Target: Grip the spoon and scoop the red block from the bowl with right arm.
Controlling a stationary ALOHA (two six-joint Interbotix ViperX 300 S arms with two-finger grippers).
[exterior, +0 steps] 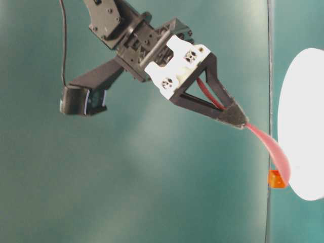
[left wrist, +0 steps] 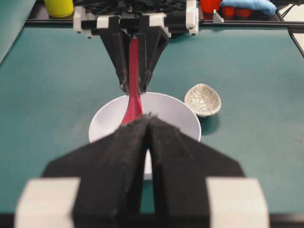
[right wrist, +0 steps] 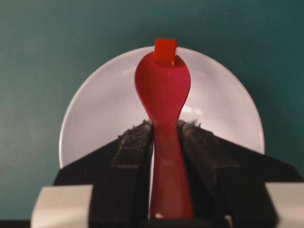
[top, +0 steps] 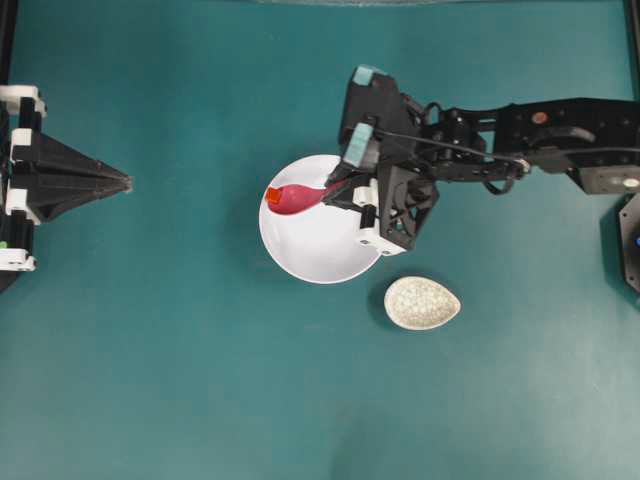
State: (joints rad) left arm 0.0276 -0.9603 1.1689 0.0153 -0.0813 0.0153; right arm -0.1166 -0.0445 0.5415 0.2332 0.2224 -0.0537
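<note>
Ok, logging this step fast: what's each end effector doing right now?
Left end effector: shut, holding nothing, parked away from the bowl.
Right end effector: shut on the spoon handle, with the red block at the scoop's tip.

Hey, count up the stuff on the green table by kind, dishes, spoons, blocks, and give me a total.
Dishes: 2, the white bowl and the speckled rest
Spoons: 1, the pink spoon
Blocks: 1, the red block
Total: 4
</note>
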